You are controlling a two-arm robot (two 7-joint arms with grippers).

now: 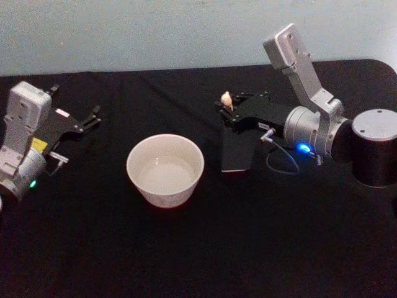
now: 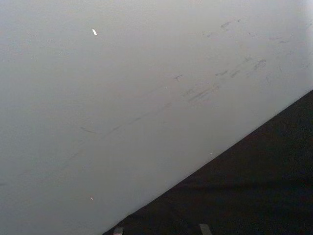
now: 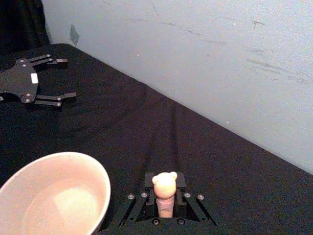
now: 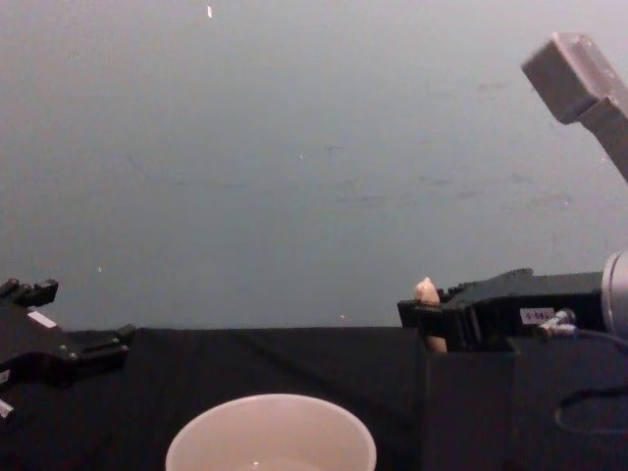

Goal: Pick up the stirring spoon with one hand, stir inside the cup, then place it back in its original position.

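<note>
as the stirring spoon [image 1: 227, 98] stands upright over its holder [image 1: 239, 155] at the cup's [image 1: 166, 198] 2 o'clock, the right gripper [image 1: 226, 110] pinches its handle sideways; the left gripper [image 1: 96, 117] is parked, spread.

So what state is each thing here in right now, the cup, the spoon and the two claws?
stirring spoon: standing upright in the holder box, gripped at its handle, not lifted out.
cup: upright on the table, no spoon in it.
holder box: upright beside the cup.
right gripper: shut on the spoon's handle.
left gripper: open, holding nothing, off to the left.
</note>
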